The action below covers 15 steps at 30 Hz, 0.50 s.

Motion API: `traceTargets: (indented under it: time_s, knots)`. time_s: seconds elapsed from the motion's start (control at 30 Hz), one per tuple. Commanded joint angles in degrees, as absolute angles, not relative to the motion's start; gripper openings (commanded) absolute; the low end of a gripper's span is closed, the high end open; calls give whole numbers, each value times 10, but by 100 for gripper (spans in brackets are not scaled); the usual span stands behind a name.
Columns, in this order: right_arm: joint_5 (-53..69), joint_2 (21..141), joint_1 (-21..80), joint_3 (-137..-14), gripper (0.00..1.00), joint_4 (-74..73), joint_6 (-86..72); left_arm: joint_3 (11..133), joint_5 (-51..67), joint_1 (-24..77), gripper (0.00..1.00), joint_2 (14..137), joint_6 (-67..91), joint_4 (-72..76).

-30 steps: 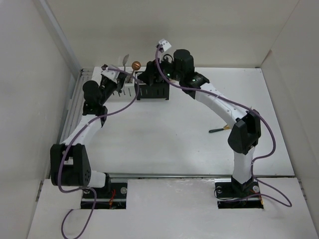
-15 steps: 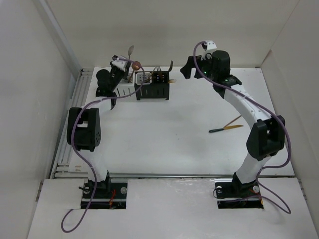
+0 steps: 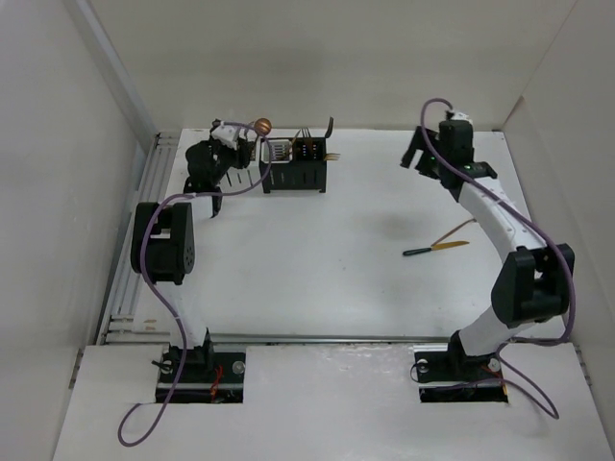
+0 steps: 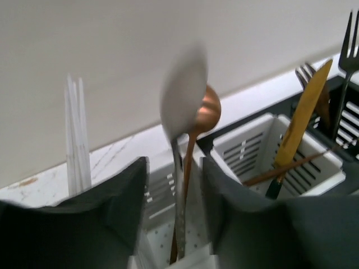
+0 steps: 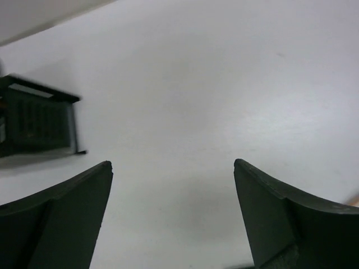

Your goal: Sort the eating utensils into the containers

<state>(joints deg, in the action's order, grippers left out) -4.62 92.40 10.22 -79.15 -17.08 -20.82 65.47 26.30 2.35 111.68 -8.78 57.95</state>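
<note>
The left gripper (image 4: 174, 165) is seen with its jaws parted. A silver spoon (image 4: 182, 106) stands between them, clear of both fingers (image 4: 84, 224), with its handle set down in a white slotted caddy (image 4: 160, 190) directly below. A copper spoon (image 4: 208, 106) is stood just behind it in the same caddy. Thin white sticks (image 4: 76, 129) rise beyond the left finger. To the gripper's right a second white caddy (image 4: 252, 143) is found, holding a dark-handled gold knife (image 4: 305, 101); a dark fork (image 4: 348, 50) stands further right. The right gripper (image 5: 173, 165) is held wide apart over bare table (image 5: 185, 84), with nothing between its fingers and a black caddy (image 5: 39, 120) off to its left. A dark-handled gold utensil (image 3: 437, 248) lies on the table back toward that arm's base.
</note>
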Motion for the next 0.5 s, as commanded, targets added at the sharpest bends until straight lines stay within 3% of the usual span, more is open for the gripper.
traceTargets:
  time_s: [0.0,0.07,0.13,0.47]
  knots:
    - [-164,884,42,-743,91,-272,-312,639,258,22,48,1092,-82,606]
    - [-170,878,18,-716,86,-279,-337,633,241,28,63,1084,-90,599]
    - [-163,878,-17,-687,84,-286,-337,633,233,28,68,1070,-97,599]
    - [-129,1020,-89,-733,80,-306,-300,605,196,28,72,1005,-119,563]
